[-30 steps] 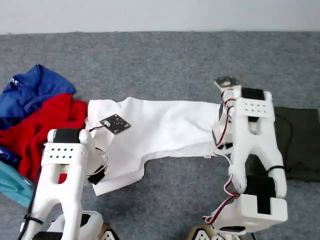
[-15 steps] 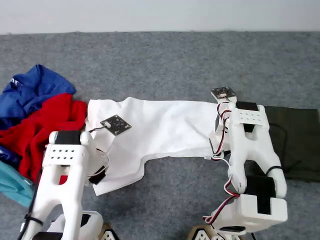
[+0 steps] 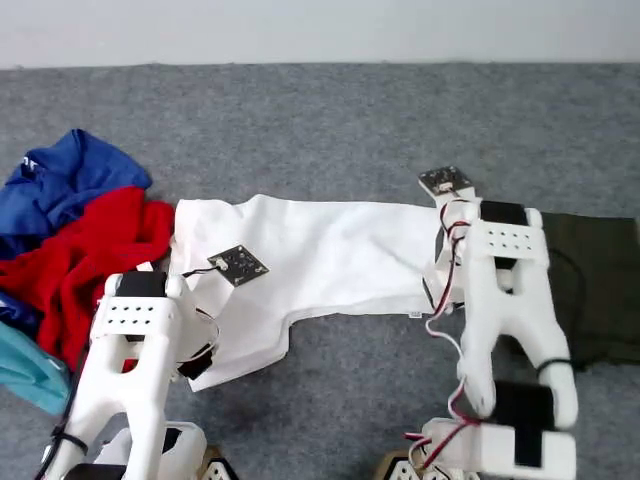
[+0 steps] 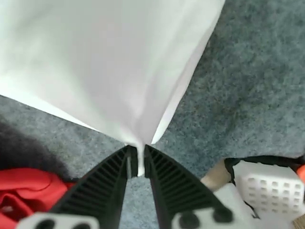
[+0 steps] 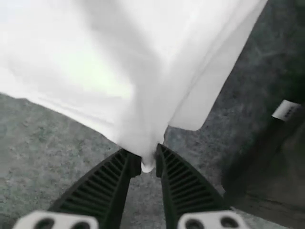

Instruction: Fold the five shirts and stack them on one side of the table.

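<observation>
Okay — the left arm [image 3: 130,340] is standing at the table's [image 3: 330,120] near-left corner, bending forward over the white shirt [image 3: 320,260] with its wrist pointing down. The left gripper [image 4: 137,162] is pinching a bunched corner of the white cloth, its black ribbed fingers [image 4: 107,181] nearly together with only fabric between them. The right arm [image 3: 505,290] is leaning in from the near edge on the right, also angling down. The right gripper [image 5: 147,164] is clamping a gathered fold at the shirt's right end, with cloth fanning out from the pinch.

The white shirt is lying spread across the table's middle, stretching between both arms, its near edge uneven. Three more are lying bunched along the left edge — blue shirt [image 3: 60,180] farthest back, red shirt [image 3: 80,250] touching the white one's left end, teal shirt [image 3: 25,370] nearest the front. A dark green shirt [image 3: 590,290] is lying flat by the right edge, just beside the pinched end, with the right arm partly covering it. In the high view both arms are blocking the white shirt's near corners.
</observation>
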Controlling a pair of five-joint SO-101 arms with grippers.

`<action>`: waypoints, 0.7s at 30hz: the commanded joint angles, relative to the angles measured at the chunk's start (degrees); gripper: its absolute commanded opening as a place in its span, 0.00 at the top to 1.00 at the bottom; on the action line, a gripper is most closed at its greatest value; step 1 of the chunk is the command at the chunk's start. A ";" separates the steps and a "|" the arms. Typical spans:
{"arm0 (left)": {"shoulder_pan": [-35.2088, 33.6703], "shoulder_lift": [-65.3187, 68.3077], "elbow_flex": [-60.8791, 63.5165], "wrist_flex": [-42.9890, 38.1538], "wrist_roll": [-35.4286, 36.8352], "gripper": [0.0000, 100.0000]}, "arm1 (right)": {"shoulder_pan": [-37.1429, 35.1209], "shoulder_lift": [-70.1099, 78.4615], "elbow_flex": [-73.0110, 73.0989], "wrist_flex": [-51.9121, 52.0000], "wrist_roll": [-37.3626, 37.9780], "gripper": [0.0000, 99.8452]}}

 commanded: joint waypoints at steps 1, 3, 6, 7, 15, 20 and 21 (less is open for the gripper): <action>0.09 -1.23 0.13 -0.26 -0.62 0.98 | -0.57 -6.99 -0.35 2.77 0.88 0.89; 0.09 -1.23 0.13 -0.26 -0.62 0.98 | -0.57 -10.42 -0.35 4.26 0.88 0.86; 0.09 -1.14 0.22 -0.26 -0.62 0.98 | -0.48 -14.02 -0.18 5.67 0.88 0.84; 0.26 -1.14 0.22 -0.26 -0.62 0.97 | -0.31 -14.81 -0.09 5.76 0.88 0.83; 0.00 -1.67 -1.01 1.41 -0.70 0.90 | 0.22 -18.24 -0.26 5.93 0.62 0.83; 0.00 -1.67 -6.02 2.55 -0.62 0.90 | 4.09 -20.35 -0.70 1.45 0.53 0.83; 0.00 -1.67 -7.08 2.55 -0.62 0.90 | 4.88 -20.26 -0.70 -0.48 0.44 0.83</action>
